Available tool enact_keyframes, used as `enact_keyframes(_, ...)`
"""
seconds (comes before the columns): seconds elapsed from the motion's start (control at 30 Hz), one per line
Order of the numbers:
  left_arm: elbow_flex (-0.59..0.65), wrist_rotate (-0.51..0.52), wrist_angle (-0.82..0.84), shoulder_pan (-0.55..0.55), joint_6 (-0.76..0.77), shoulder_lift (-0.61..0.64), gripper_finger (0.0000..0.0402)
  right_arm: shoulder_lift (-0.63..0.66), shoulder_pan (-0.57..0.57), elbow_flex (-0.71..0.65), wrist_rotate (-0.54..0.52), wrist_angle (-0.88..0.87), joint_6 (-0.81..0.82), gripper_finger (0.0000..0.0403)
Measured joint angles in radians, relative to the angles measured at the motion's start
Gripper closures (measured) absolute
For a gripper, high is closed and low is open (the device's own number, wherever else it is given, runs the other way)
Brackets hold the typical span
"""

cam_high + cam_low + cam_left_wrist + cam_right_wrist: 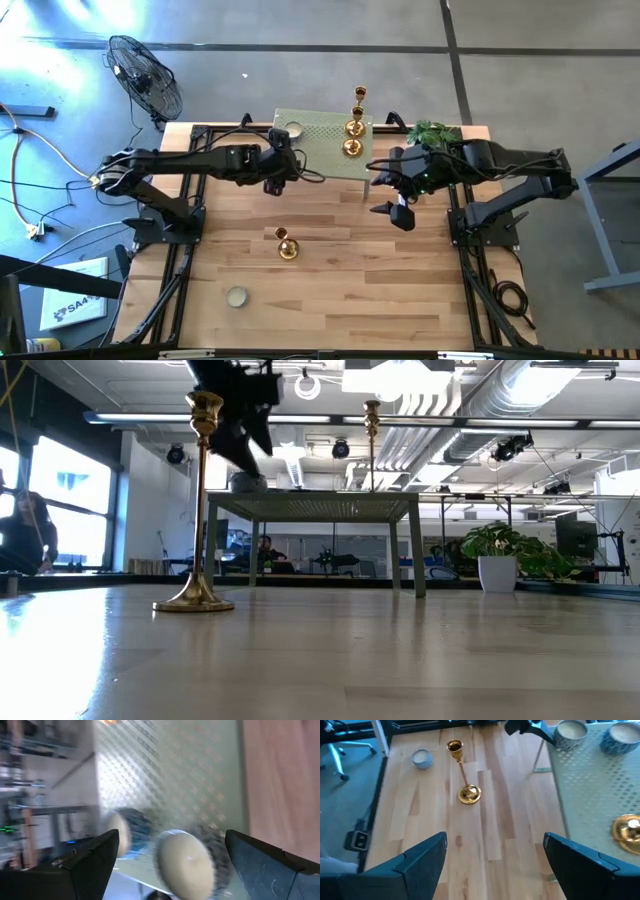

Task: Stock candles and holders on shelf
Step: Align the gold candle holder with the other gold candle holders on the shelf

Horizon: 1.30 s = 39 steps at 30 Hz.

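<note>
The sage-green shelf (322, 140) stands on its legs at the table's far middle. Two gold holders (354, 127) stand on its right part by their bases. Two candles sit on its left part (570, 732) (620, 734); the high view shows only one (293, 130). My left gripper (172, 837) is open over the shelf's left front, its fingers on either side of a candle (185, 865) without touching it. A tall gold holder (286, 245) stands on the table, and a third candle (236, 296) lies near the front left. My right gripper (380, 195) is open and empty by the shelf's right front corner.
A potted plant (436, 134) stands at the table's far right, beside the shelf. A floor fan (146, 76) stands beyond the table's far left corner. Bare wood (400, 290) lies at the front right. People show in the room behind in the low view (30, 530).
</note>
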State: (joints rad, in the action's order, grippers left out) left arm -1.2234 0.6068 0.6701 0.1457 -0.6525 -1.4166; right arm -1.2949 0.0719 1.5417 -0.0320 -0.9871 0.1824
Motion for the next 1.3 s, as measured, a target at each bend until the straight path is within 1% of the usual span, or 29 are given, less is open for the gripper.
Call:
enact_keyframes(0.13,-0.089,0.133,0.075,-0.050,-0.006,0.000,0.0041,0.000,0.000,0.000,-0.038,0.000,-0.008,0.0077)
enact_keyframes(0.17,-0.117,0.151,0.090,-0.063,-0.005,0.000,0.0041,0.000,0.000,0.000,-0.038,0.000,-0.008,0.0077)
enact_keyframes(0.37,-0.294,0.139,0.207,-0.147,0.020,0.000,0.0041,0.000,0.000,0.000,-0.037,0.000,-0.007,0.0077)
enact_keyframes(0.5,-0.435,0.164,0.331,-0.221,0.127,0.000,0.0041,0.000,0.000,0.000,-0.059,0.006,-0.008,0.0077)
enact_keyframes(0.63,-0.579,0.150,0.475,-0.297,0.320,0.000,0.0041,0.000,0.000,0.000,-0.149,0.017,-0.008,0.0077)
enact_keyframes(0.7,-0.645,0.109,0.532,-0.333,0.454,0.000,0.0041,0.000,0.001,0.000,-0.180,0.028,-0.007,0.0077)
enact_keyframes(0.77,-0.706,0.046,0.600,-0.368,0.614,0.000,0.0041,0.000,0.002,0.000,-0.178,0.057,-0.007,0.0077)
enact_keyframes(0.8,-0.737,-0.002,0.634,-0.384,0.673,0.000,0.0041,-0.001,0.002,-0.001,-0.164,0.082,-0.008,0.0077)
enact_keyframes(0.87,-0.790,-0.123,0.681,-0.408,0.738,0.000,0.0041,-0.001,0.002,-0.018,-0.127,0.162,-0.010,0.0077)
enact_keyframes(0.93,-0.825,-0.276,0.723,-0.430,0.780,0.000,0.0041,-0.001,0.002,-0.047,-0.075,0.249,-0.025,0.0077)
enact_keyframes(1.03,-0.841,-0.497,0.735,-0.476,0.837,0.000,0.0041,-0.003,0.003,-0.093,-0.002,0.361,-0.034,0.0077)
enact_keyframes(1.1,-0.841,-0.590,0.736,-0.512,0.860,-0.001,0.0041,-0.003,0.003,-0.126,0.025,0.423,-0.034,0.0077)
enact_keyframes(1.2,-0.827,-0.648,0.711,-0.563,0.897,-0.007,0.0041,-0.003,0.005,-0.152,0.043,0.455,-0.027,0.0077)
enact_keyframes(1.3,-0.787,-0.647,0.631,-0.614,0.961,-0.017,0.0041,-0.003,0.019,-0.166,0.040,0.485,-0.027,0.0077)
